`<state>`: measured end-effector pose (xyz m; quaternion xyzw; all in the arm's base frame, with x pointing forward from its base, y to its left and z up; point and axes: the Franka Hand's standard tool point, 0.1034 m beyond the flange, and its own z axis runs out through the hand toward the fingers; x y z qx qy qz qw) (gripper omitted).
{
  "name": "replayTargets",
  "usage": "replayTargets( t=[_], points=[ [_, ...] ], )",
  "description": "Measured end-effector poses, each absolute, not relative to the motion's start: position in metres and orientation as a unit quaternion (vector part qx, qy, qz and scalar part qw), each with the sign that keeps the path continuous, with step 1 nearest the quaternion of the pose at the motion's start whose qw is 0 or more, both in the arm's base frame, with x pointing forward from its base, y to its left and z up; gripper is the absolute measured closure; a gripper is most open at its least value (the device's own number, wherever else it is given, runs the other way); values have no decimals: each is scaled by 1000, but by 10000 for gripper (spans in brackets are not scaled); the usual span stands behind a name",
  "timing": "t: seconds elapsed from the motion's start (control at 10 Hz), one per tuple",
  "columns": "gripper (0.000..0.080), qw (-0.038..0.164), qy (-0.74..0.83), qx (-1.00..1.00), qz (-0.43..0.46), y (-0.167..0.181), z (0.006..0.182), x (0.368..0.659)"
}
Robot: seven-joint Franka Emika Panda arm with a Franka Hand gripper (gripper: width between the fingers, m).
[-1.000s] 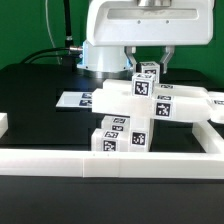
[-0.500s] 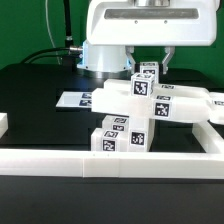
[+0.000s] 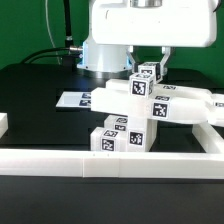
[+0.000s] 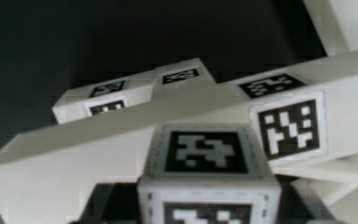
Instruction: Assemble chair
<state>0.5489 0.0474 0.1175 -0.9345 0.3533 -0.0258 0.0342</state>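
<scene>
The chair [image 3: 128, 118] stands partly built in the middle of the black table, a stack of white tagged blocks with a long white part lying across it. My gripper [image 3: 149, 66] hangs right over it, shut on a small white tagged chair part [image 3: 150, 74] whose lower end meets the cross part. In the wrist view that part [image 4: 204, 178] fills the space between my two dark fingers [image 4: 115, 204], with my gripper [image 4: 206, 208] closed round it. Beyond it lie the chair's tagged blocks [image 4: 140, 95]. The joint below the held part is hidden.
The marker board [image 3: 72, 100] lies flat on the table at the exterior view's left of the chair. A low white border wall [image 3: 100, 164] runs along the front and turns back on the right [image 3: 214, 138]. A green backdrop stands behind the arm.
The held part and its tagged face have turned a little toward the exterior view's left. The gripper stays shut on it and the stack below has turned a little with it.
</scene>
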Motion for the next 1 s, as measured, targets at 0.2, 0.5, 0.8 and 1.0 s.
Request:
replayTargets(
  t=[0.2, 0.5, 0.8, 1.0],
  points=[
    [515, 36, 411, -910, -23, 49, 117, 549],
    [515, 54, 550, -833, -10, 54, 117, 549],
    [515, 60, 606, -793, -3, 57, 117, 549],
    [515, 65, 651, -756, 3, 59, 117, 548]
  ],
)
